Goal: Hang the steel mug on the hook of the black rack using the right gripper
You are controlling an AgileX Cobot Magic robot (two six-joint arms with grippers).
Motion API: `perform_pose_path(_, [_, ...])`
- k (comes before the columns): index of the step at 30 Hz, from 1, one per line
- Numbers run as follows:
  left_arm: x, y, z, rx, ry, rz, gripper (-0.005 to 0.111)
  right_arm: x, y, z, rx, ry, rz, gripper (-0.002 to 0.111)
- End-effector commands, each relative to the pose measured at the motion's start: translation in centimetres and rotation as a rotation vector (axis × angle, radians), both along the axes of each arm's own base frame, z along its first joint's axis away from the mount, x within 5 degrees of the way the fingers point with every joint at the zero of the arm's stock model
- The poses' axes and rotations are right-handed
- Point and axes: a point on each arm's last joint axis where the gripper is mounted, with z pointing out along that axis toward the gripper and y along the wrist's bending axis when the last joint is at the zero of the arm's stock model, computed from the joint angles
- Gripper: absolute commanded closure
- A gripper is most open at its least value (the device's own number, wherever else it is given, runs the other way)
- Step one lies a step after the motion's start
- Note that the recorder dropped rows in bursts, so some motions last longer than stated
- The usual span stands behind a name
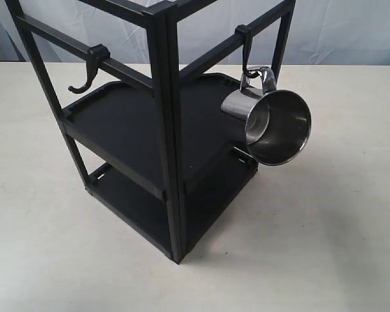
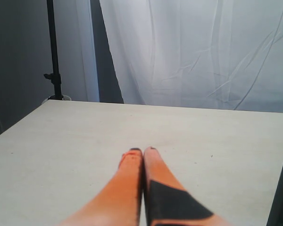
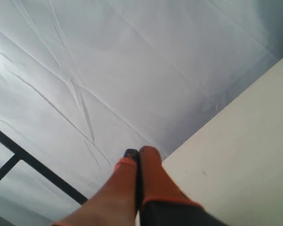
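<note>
The steel mug hangs by its looped handle from the hook, which is clipped on a crossbar of the black rack; the mug tilts with its open mouth facing outward. Neither gripper appears in the exterior view. In the right wrist view my right gripper is shut with nothing between its orange fingers, aimed at the white curtain above the table edge. In the left wrist view my left gripper is shut and empty, low over the bare tabletop.
A second black hook with a wide curved arm hangs on the rack's left crossbar. A white curtain backs the table. A black stand pole rises beyond the table's far corner. A rack post shows beside the left gripper.
</note>
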Motion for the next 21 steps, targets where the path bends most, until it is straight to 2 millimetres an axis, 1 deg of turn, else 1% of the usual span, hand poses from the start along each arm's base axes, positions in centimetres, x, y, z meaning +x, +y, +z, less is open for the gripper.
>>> perform_pose_path(1, [0.0, -0.1, 0.1, -0.008, -0.011, -0.009, 0.105, 0.0, 0.2, -0.8, 0.087, -0.010, 0.030, 0.109])
perform_pose_path(3, [0.0, -0.1, 0.1, -0.008, -0.011, -0.009, 0.105, 0.0, 0.1, -0.7, 0.074, -0.030, 0.010, 0.109])
perform_pose_path(6, [0.0, -0.1, 0.1, -0.008, -0.011, -0.009, 0.105, -0.1, -0.3, -0.3, -0.069, -0.077, -0.041, 0.109])
perform_pose_path(9, [0.0, -0.1, 0.1, -0.008, -0.011, -0.009, 0.105, -0.1, -0.9, -0.3, -0.157, -0.068, -0.120, 0.109])
perform_pose_path(12, [0.0, -0.1, 0.1, -0.008, -0.011, -0.009, 0.105, -0.2, -1.2, -0.7, -0.330, -0.001, -0.158, 0.109])
perform_pose_path(17, [0.0, -0.1, 0.1, -0.008, -0.011, -0.009, 0.105, -0.5, -1.1, -2.1, -0.560, 0.152, -0.132, 0.109])
perform_pose_path(21, [0.0, -0.1, 0.1, -0.008, -0.011, -0.009, 0.105, -0.9, -1.1, -2.7, -0.651, 0.202, -0.127, 0.109])
